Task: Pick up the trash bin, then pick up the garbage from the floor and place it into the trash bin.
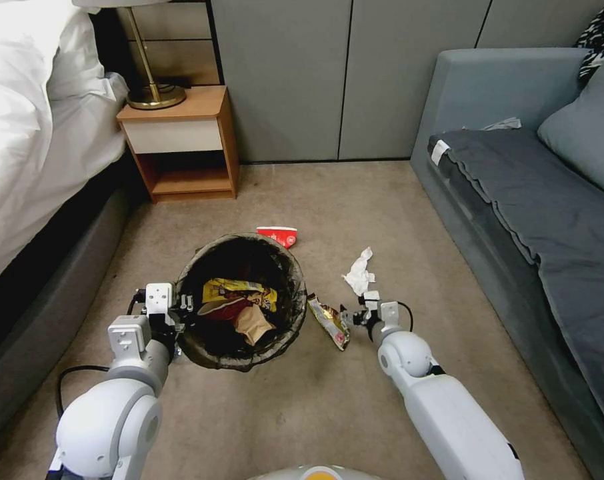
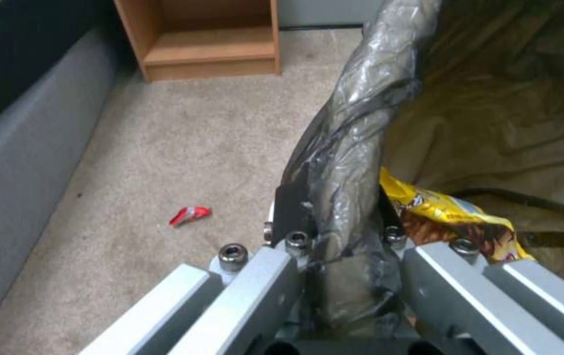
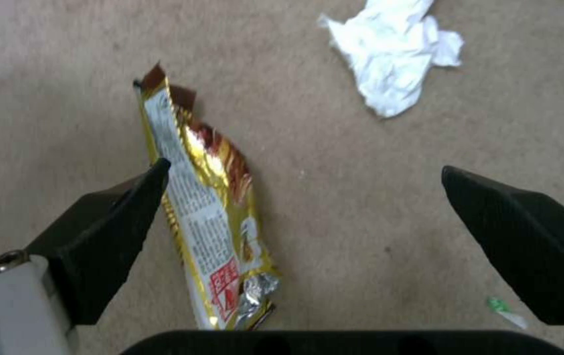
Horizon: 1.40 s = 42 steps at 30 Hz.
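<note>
The trash bin [image 1: 290, 270], lined with a dark bag, sits left of centre in the head view and holds a yellow wrapper [image 1: 239, 291] and a tan paper bag [image 1: 252, 323]. My left gripper [image 1: 181, 313] is shut on the bin's near-left rim [image 2: 351, 148]; the left wrist view shows its fingers pinching rim and bag. My right gripper [image 1: 354, 315] hangs open just over the floor [image 1: 355, 200], with a gold snack wrapper [image 3: 209, 217] lying beside one finger [image 3: 111, 227]. Crumpled white tissue [image 1: 359, 272] lies just beyond it. A red-and-white carton [image 1: 279, 235] lies behind the bin.
A bed [image 1: 42, 153] runs along the left and a grey sofa [image 1: 535, 200] along the right. A wooden nightstand [image 1: 182, 140] with a lamp stands at the back left. A small red wrapper [image 2: 190, 215] lies on the carpet near the bed.
</note>
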### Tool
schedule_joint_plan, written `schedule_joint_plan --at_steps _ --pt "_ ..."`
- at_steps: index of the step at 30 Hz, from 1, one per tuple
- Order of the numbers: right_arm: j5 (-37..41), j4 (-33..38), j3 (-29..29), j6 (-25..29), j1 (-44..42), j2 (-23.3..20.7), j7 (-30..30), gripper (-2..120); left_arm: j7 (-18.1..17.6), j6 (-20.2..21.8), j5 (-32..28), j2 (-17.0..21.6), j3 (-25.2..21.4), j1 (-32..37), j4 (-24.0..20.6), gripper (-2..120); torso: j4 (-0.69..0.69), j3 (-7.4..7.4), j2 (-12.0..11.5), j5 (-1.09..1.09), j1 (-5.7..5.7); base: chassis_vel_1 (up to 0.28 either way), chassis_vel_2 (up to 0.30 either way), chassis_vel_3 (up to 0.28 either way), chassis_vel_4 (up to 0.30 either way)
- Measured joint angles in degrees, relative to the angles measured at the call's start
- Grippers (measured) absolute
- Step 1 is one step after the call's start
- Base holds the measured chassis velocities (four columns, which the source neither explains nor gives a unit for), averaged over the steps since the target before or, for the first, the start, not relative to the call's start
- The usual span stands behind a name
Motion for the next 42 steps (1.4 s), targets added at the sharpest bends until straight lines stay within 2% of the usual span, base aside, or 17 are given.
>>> schedule_joint_plan --at_steps 4,7,19,20,24,29,30,33,36,38,39,42 --pt "-0.6 -1.3 -1.3 -0.2 0.7 0.1 0.0 100 0.0 0.0 0.1 -0.2 0.1 -0.1 0.1 0 0.0 0.0 0.0 0.0 0.0 0.0 0.0 0.0 0.0" --pt "-1.5 -4.9 -4.5 -0.3 2.5 0.4 0.1 100 0.1 -0.3 0.1 -0.3 -0.3 0.1 0.2 0 0.01 0.0 0.0 0.0 0.0 0.0 0.0 0.0 0.0" --pt "-2.1 -10.6 -7.6 -1.2 4.8 1.7 0.1 100 0.3 -0.5 0.1 -0.4 -0.4 0.0 0.8 0 0.0 0.0 0.0 0.0 0.0 0.0 0.0 0.0 0.0" --pt "-2.3 -13.4 -7.8 -0.7 5.9 2.2 -0.7 100 0.3 -0.5 0.2 -0.4 -0.3 -0.1 0.9 0 0.0 0.0 0.0 0.01 0.0 0.0 0.0 0.0 0.0" --pt "-2.2 -16.1 -7.8 0.0 7.1 2.7 -1.7 98 0.3 -0.6 0.3 -0.5 -0.2 -0.1 1.0 0 0.01 0.0 0.0 0.01 0.0 0.0 0.0 0.0 0.0" --pt "-1.6 -18.6 -7.4 1.3 8.4 3.5 -3.5 79 0.3 -0.6 0.3 -0.5 -0.3 0.0 1.0 0 0.01 0.0 0.0 0.01 0.0 0.0 0.0 0.0 0.0" --pt "-1.6 -18.6 -7.4 1.3 8.4 3.5 -3.5 79 0.3 -0.6 0.3 -0.5 -0.3 0.0 1.0 0 0.01 0.0 0.0 0.01 0.0 0.0 0.0 0.0 0.0" --pt "-1.8 -19.3 -7.3 2.2 8.5 3.6 -4.1 61 0.4 -0.7 0.2 -0.4 -0.6 0.0 1.2 0 0.0 0.0 0.0 0.01 0.0 0.0 0.0 0.0 0.0" --pt "-2.3 -19.4 -7.2 2.8 8.4 3.6 -4.4 57 0.4 -0.8 0.2 -0.4 -0.5 0.0 1.3 0 0.01 0.0 0.0 0.0 0.0 0.0 0.0 0.0 0.0" --pt "-2.7 -19.4 -7.2 3.2 8.2 3.7 -4.6 47 0.4 -0.8 0.3 -0.5 -0.4 0.0 1.5 0 0.01 0.0 0.0 0.01 0.0 0.0 0.0 0.0 0.0" --pt "-2.7 -19.4 -7.2 3.2 8.2 3.7 -4.6 47 0.4 -0.8 0.3 -0.5 -0.4 0.0 1.5 0 0.01 0.0 0.0 0.01 0.0 0.0 0.0 0.0 0.0" --pt "-3.0 -19.0 -7.2 3.2 7.6 3.8 -4.7 30 0.6 -0.8 0.3 -0.5 -0.3 -0.2 1.6 0 0.0 0.0 0.0 0.01 0.0 0.0 0.0 0.0 0.0"
